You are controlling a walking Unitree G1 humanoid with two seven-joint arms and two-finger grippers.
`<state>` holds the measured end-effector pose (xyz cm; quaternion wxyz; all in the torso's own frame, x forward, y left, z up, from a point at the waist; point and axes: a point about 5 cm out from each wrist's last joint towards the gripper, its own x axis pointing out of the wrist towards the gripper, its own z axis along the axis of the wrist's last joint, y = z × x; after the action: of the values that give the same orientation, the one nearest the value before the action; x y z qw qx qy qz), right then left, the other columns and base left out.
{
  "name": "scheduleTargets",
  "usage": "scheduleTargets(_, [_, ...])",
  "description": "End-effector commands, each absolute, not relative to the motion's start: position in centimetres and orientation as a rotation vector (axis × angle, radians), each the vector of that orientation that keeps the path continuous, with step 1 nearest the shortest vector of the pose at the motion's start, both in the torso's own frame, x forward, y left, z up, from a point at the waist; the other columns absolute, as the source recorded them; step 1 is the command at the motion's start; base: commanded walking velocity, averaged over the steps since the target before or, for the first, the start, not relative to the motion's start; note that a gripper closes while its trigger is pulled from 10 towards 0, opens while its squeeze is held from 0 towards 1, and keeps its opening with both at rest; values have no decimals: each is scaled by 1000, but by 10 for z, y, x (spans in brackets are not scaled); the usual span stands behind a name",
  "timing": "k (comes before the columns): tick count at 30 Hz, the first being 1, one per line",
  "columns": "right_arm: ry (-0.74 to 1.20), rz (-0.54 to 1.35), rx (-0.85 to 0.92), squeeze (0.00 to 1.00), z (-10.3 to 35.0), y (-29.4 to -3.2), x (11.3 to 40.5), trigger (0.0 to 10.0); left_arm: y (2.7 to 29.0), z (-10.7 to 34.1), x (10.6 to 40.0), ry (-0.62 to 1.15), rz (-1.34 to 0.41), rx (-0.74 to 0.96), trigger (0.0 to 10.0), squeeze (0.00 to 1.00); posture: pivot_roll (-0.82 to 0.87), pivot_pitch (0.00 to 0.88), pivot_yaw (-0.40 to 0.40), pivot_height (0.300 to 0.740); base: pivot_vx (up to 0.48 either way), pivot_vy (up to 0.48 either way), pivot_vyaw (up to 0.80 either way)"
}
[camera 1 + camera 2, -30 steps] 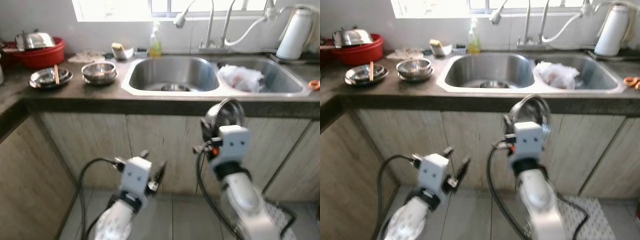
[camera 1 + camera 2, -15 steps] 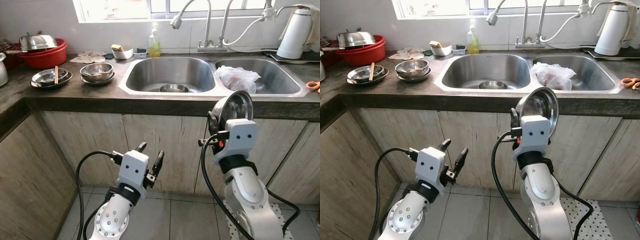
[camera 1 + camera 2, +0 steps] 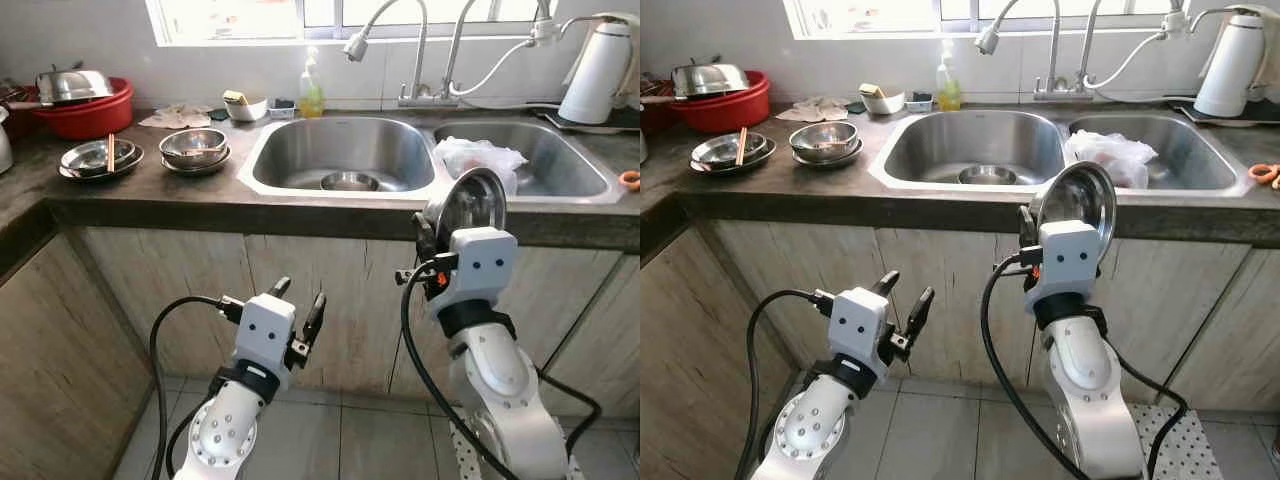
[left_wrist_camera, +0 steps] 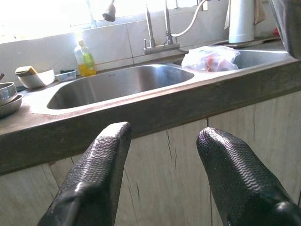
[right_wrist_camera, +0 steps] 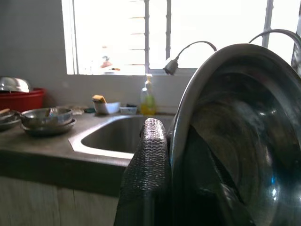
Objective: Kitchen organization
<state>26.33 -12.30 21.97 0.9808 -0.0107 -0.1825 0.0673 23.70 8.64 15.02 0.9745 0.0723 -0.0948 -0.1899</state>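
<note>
My right gripper (image 3: 438,226) is shut on the rim of a steel bowl (image 3: 472,203), holding it upright on edge in front of the counter edge, below the double sink (image 3: 262,170). In the right wrist view the steel bowl (image 5: 235,136) stands right beside one finger (image 5: 151,160). My left gripper (image 3: 300,297) hangs low before the cabinet doors, open with nothing between its fingers (image 4: 101,160). A round steel drain (image 3: 349,181) lies in the left basin. Stacked steel bowls (image 3: 195,147) and a steel plate with chopsticks (image 3: 98,156) sit on the dark counter to the left.
A red basin (image 3: 88,108) with a steel dish on top stands at the back left. A plastic bag (image 3: 478,157) fills part of the right basin. A soap bottle (image 3: 311,90), two faucets and a white jug (image 3: 598,70) line the back. Tiled floor lies below.
The view was blurred a second ago and has steadied. My right gripper keeps the steel bowl and has lifted it slightly. The left gripper stays open in about the same place.
</note>
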Motion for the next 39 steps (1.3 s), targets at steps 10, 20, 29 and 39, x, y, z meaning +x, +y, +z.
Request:
scheduleTargets(10, [-433, 153, -24, 0, 235, -123, 266, 10000, 89, 149, 240, -188, -373, 149, 10000, 0, 30, 0, -6, 740, 294, 0, 0])
scheduleTargets(20, [-422, 152, -21, 0, 233, -121, 266, 10000, 91, 146, 238, -176, -374, 152, 10000, 0, 31, 0, 0, 740, 326, 0, 0])
scheduleTargets(29, [-423, 160, -40, 0, 233, -121, 266, 10000, 91, 145, 238, -168, -377, 153, 10000, 0, 32, 0, 1, 740, 327, 0, 0])
scheduleTargets(39, [-409, 193, -44, 0, 231, -116, 267, 10000, 90, 144, 238, -164, -384, 147, 10000, 0, 28, 0, 0, 740, 326, 0, 318])
